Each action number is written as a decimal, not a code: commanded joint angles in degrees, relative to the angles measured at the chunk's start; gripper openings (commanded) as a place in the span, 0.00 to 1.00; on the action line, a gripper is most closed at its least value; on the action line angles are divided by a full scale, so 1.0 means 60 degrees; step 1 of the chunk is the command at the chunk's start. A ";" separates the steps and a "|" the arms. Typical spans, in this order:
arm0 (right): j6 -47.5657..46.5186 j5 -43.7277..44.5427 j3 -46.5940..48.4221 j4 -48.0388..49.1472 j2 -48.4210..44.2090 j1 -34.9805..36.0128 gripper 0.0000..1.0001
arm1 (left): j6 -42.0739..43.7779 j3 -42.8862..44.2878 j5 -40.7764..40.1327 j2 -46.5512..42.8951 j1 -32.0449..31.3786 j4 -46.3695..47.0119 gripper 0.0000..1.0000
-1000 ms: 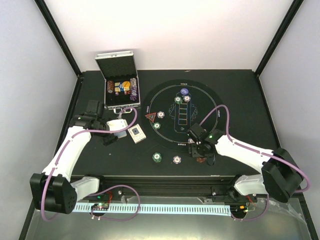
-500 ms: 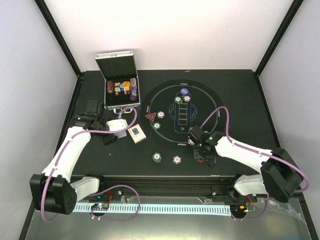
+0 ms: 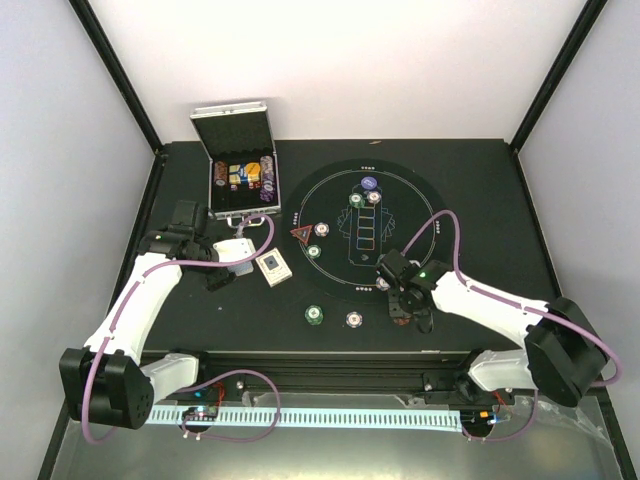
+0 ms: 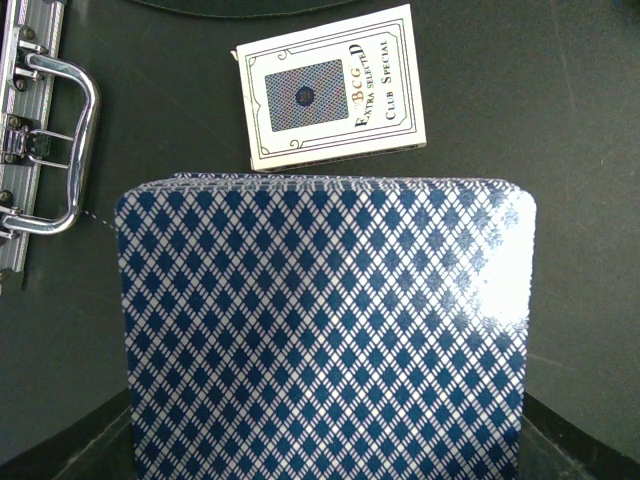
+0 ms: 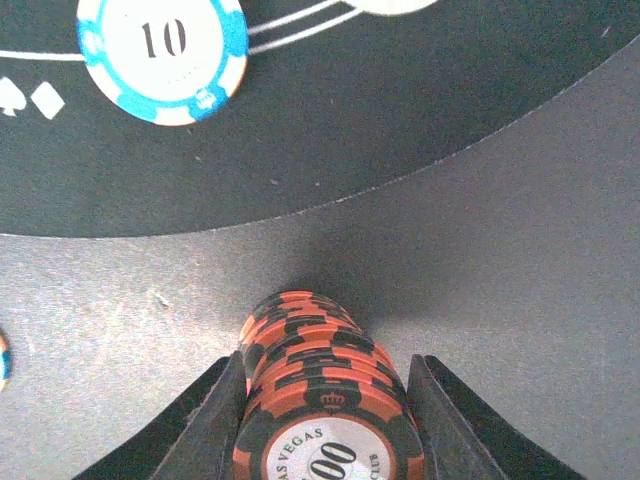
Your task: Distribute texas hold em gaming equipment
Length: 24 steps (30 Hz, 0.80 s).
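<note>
On mat (image 5: 300, 150), chip (image 5: 163, 50) "10", off-mat stack (image 5: 320, 400) "Las Vegas"

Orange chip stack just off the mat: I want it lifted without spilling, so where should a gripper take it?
Take the orange chip stack across its round sides, straight down from above, closing low near the bottom chips. It is a loose, slightly staggered column, so a high pinch could leave lower chips behind.

Our left gripper (image 3: 220, 264) clamped on the card deck (image 4: 325, 330), our right gripper (image 5: 328, 388) pointing down, fingers (image 5: 212, 425) snug around the chip stack (image 5: 320, 350).
</note>
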 commanded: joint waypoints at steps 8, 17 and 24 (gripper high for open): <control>-0.0323 0.0580 0.1919 -0.0869 -0.0171 0.0127 0.26 | 0.0093 0.0126 0.0102 -0.0212 0.0013 0.0064 0.02; -0.1062 -0.0062 0.4527 0.0184 0.2515 0.0296 0.26 | 0.0035 0.0113 0.0062 -0.0207 0.0026 0.0048 0.02; -0.1781 -0.0452 0.7111 0.0460 0.5627 0.0311 0.24 | -0.0012 0.0176 0.0089 -0.0184 0.0026 0.0040 0.01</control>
